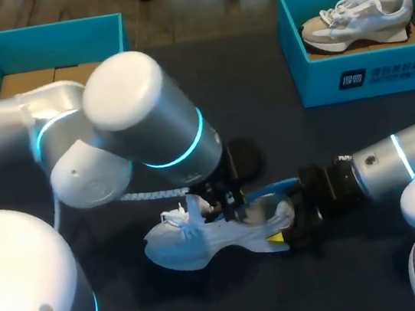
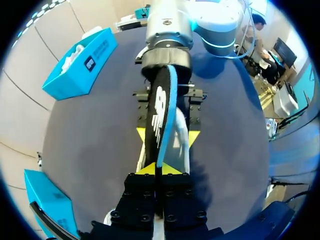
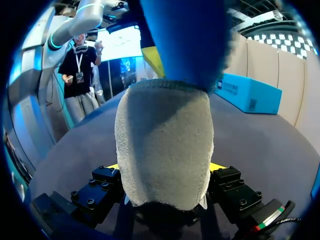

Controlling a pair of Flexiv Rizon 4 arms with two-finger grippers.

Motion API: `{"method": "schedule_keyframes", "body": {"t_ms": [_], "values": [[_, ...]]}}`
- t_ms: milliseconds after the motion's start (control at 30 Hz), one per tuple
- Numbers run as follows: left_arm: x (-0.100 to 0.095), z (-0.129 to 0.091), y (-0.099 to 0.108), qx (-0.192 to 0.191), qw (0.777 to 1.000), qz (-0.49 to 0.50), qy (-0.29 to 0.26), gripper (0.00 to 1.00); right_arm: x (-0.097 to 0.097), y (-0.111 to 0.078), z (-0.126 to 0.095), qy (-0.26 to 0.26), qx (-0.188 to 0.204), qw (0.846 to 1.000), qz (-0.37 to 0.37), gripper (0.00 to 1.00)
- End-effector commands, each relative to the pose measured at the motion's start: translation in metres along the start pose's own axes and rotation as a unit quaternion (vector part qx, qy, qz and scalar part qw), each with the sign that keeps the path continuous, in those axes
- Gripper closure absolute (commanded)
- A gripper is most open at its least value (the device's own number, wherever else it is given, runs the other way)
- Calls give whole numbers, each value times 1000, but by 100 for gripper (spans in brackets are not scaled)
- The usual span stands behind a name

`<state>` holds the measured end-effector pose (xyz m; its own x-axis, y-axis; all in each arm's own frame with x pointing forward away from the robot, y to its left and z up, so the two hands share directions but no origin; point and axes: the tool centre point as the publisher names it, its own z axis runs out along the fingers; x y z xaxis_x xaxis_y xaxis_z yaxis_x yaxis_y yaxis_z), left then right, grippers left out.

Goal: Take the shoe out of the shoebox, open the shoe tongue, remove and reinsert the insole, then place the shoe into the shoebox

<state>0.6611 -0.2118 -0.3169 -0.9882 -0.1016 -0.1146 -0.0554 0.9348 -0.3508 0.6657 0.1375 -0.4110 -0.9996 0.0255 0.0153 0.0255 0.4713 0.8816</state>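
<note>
Insole step judged in hand: shoe point(image 1: 204, 241) lies mid-surface, heel clamped by right tool point(image 1: 283, 226); insole point(image 2: 162, 120) is pinched edge-on by left tool point(image 2: 159, 168) over the heel. Pull-out or reinsert can't be told. Next: heel kept steady, insole guided lengthwise. White logo on insole and print on box point(image 1: 385, 74) noted, not read out.

The shoe point(image 1: 203, 237) is shown in white with white laces and a grey-beige heel, while the insole point(image 2: 162, 120) is seen as black on its face, edged in bright blue and marked with white print. The left shoebox point(image 1: 44, 41) and right shoebox point(image 1: 313, 79) are coloured teal, the latter stamped with a dark patch printed in white, and a white-and-beige second shoe point(image 1: 358, 17) is seen inside it. The bench point(image 1: 262, 101) is finished in dark charcoal, the left arm point(image 1: 149, 125) and right arm point(image 1: 402, 163) in silver-white banded with glowing cyan rings, and the left claw point(image 2: 160, 169) and right claw point(image 3: 166, 167) in black with yellow tips.
</note>
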Motion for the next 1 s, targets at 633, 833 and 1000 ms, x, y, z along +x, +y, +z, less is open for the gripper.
{"method": "schedule_keyframes", "body": {"t_ms": [633, 833, 1000], "values": [[20, -41, -16, 2, 999, 31, -23, 14, 0, 2, 2, 0, 3, 1000, 0, 100], [17, -39, -22, -7, 999, 33, -35, 50, 0, 2, 2, 0, 3, 1000, 0, 100], [19, -38, -23, -11, 998, 30, -44, 64, 0, 2, 2, 0, 3, 1000, 0, 100]]}}
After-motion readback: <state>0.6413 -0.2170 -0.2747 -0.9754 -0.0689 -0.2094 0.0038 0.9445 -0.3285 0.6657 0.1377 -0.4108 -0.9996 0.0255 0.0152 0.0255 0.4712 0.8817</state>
